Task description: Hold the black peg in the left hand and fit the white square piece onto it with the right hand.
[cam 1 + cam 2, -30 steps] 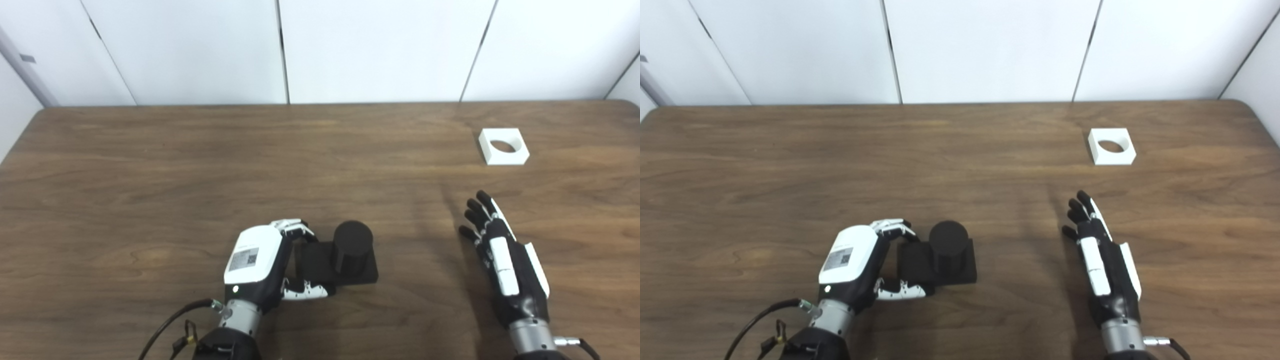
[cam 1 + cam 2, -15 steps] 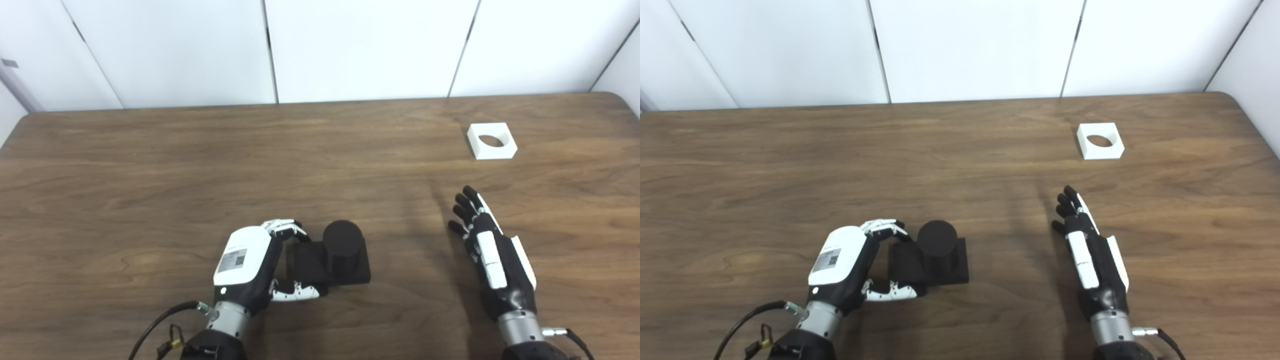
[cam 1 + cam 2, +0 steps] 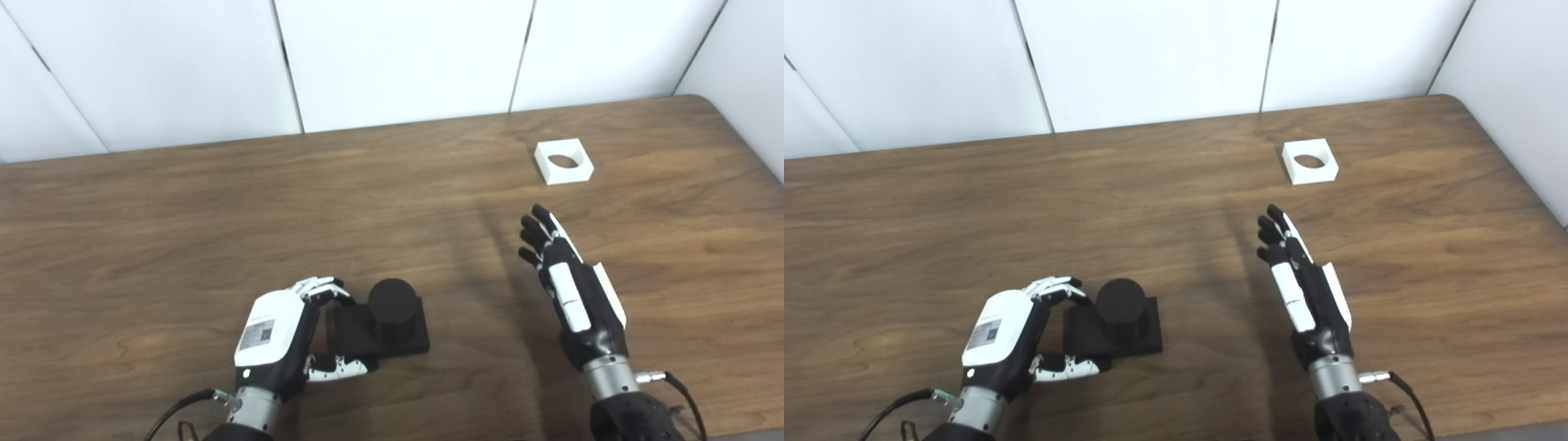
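The black peg is a short cylinder on an oblong black base, standing on the table near the front. My left hand is at the base's left end, fingers curled over its far corner and the thumb along its near edge, shut on it. The white square piece, with a round hole, lies flat at the far right. My right hand is open, held edge-up with its fingers straight and pointing toward the white piece, about a hand's length short of it.
The brown wooden table ends at a white panelled wall behind. Its rounded far right corner and right edge are close to the white piece.
The whole picture has shifted, so the camera has turned to the right. My right hand has edged a little forward toward the white piece. The left hand and peg have stayed put.
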Controlling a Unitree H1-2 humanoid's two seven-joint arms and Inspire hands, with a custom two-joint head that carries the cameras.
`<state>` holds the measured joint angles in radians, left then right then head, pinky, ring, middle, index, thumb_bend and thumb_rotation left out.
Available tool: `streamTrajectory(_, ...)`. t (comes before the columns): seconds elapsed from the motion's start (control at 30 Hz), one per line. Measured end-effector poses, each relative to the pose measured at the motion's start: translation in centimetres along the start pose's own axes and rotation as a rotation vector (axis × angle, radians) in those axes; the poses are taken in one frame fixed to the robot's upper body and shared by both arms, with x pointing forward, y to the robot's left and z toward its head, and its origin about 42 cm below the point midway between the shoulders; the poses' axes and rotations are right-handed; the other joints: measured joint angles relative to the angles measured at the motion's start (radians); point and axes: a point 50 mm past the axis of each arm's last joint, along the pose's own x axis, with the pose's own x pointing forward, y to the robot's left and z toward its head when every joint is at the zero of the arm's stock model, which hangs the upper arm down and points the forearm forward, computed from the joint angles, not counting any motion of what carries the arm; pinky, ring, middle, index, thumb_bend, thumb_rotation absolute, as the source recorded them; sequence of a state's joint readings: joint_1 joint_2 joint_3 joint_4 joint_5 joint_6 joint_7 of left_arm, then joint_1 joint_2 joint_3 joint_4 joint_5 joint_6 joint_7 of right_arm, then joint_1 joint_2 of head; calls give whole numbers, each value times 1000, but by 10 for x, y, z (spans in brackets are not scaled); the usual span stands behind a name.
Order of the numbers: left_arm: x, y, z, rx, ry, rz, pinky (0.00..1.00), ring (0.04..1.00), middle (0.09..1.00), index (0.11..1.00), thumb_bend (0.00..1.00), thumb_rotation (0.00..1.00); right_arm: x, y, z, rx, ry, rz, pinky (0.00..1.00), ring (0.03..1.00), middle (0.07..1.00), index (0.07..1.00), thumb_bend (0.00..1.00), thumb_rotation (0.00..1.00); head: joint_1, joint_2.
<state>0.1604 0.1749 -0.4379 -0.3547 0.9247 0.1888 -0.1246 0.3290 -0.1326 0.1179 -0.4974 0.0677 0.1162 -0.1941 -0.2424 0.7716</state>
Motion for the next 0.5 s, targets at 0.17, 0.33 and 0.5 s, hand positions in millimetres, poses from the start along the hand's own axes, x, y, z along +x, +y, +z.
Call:
streamTrajectory(0.17,1,-2,1,11,2,1,768,842,797,489,510,46,0,0,5,-1,9,-3,938,965,924,946,627,941,0,-8)
streamTrajectory(0.33,2,-3,1,13,2,5,759,840,796,489,511,45,0,0,7,25,10,-1,942,962,933,948,606,920,-8,-34)
streamTrajectory(0.5,3,-5,-1,16,1,18,753,835,790,488,512,44,2,-3,9,19,-3,-9,903,952,944,949,603,918,-25,-57)
